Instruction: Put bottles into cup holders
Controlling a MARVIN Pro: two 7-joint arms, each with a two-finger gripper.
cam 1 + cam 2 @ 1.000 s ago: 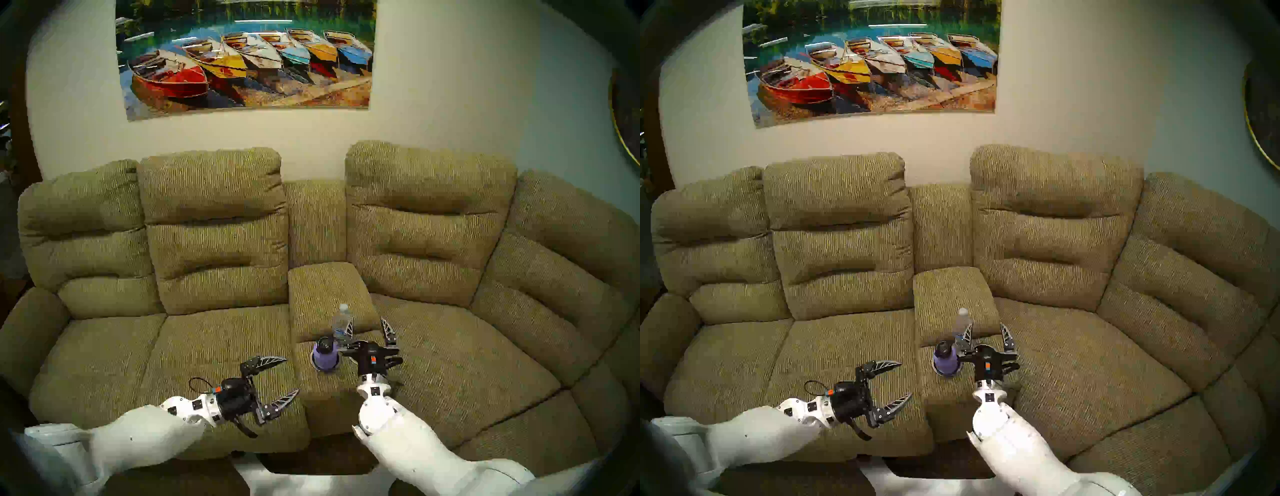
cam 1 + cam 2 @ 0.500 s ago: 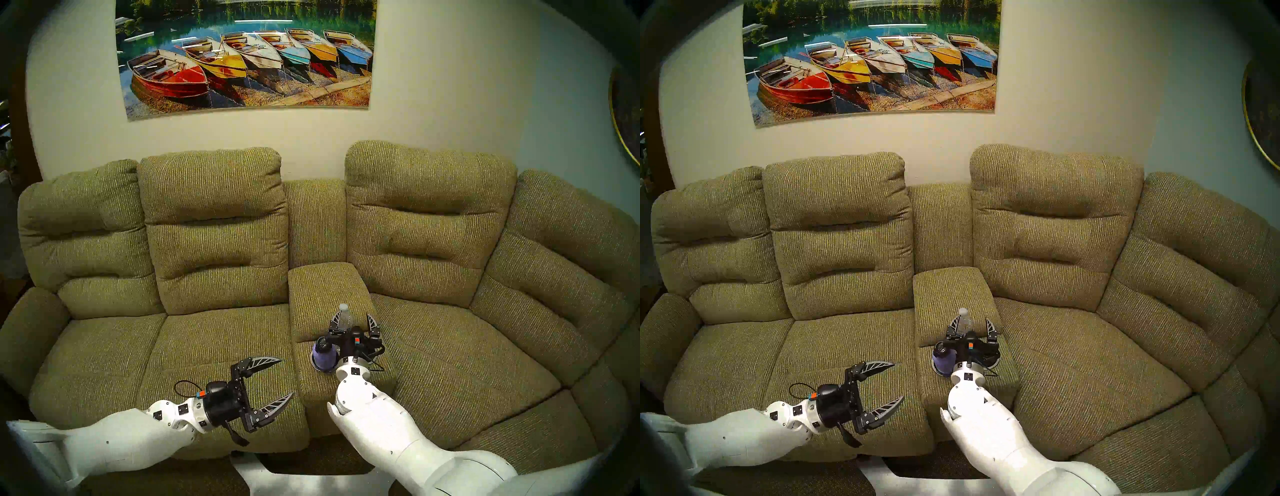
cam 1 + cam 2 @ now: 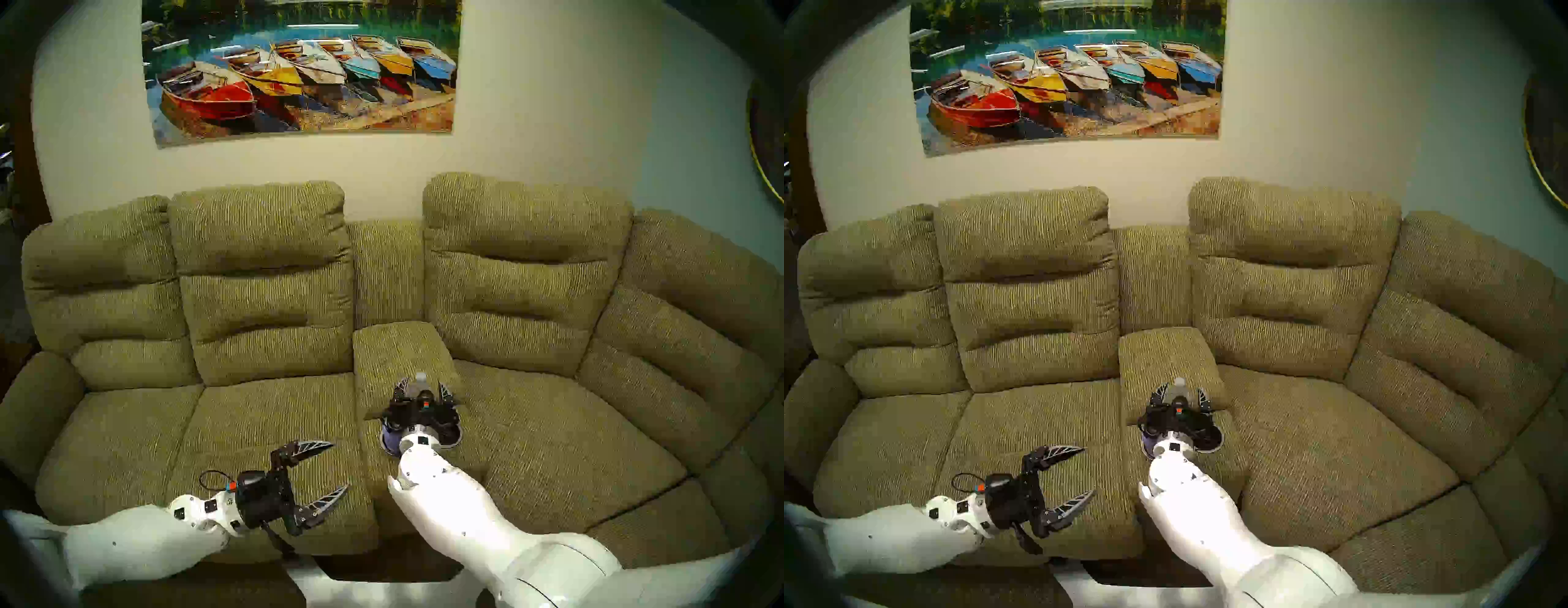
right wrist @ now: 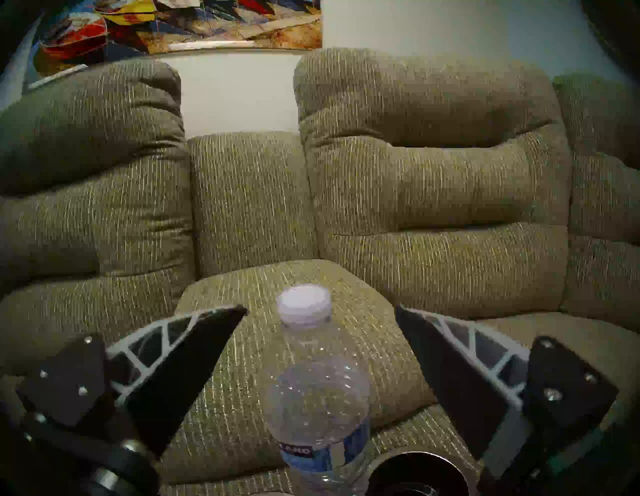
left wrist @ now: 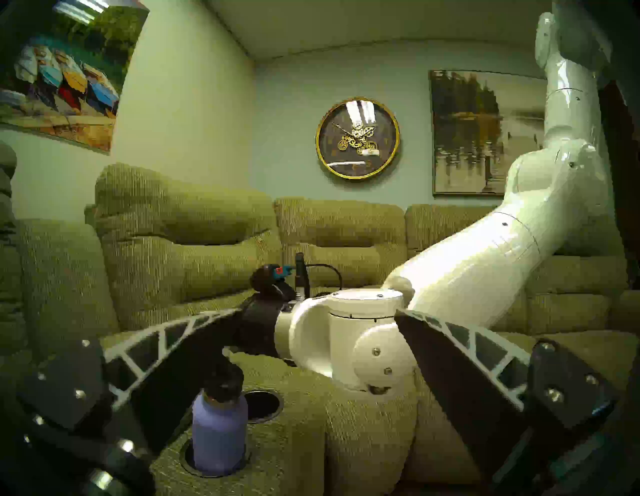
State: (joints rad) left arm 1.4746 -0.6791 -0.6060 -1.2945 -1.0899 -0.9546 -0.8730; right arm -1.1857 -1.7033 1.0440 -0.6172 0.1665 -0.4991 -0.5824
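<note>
The clear water bottle (image 4: 318, 381) with a white cap (image 4: 304, 304) stands upright on the sofa's centre console, just left of the empty cup holder (image 4: 415, 474). My right gripper (image 4: 320, 308) is open, one finger on each side of the bottle, not touching it; it also shows in the head views (image 3: 421, 388) (image 3: 1180, 395). The lavender flask (image 5: 220, 429) stands in the left cup holder (image 5: 194, 466), partly hidden by my right wrist in the head view (image 3: 389, 434). My left gripper (image 3: 339, 465) is open and empty over the left seat.
The olive sofa's padded console lid (image 3: 399, 352) rises just behind the bottle. Seat cushions (image 3: 263, 424) lie to both sides of the console. My right forearm (image 3: 445, 501) lies over the console's front. A boat painting (image 3: 301, 68) hangs on the wall.
My right gripper has moved left and forward so that its fingers now stand on both sides of the water bottle. My left arm has drawn back and to the left.
</note>
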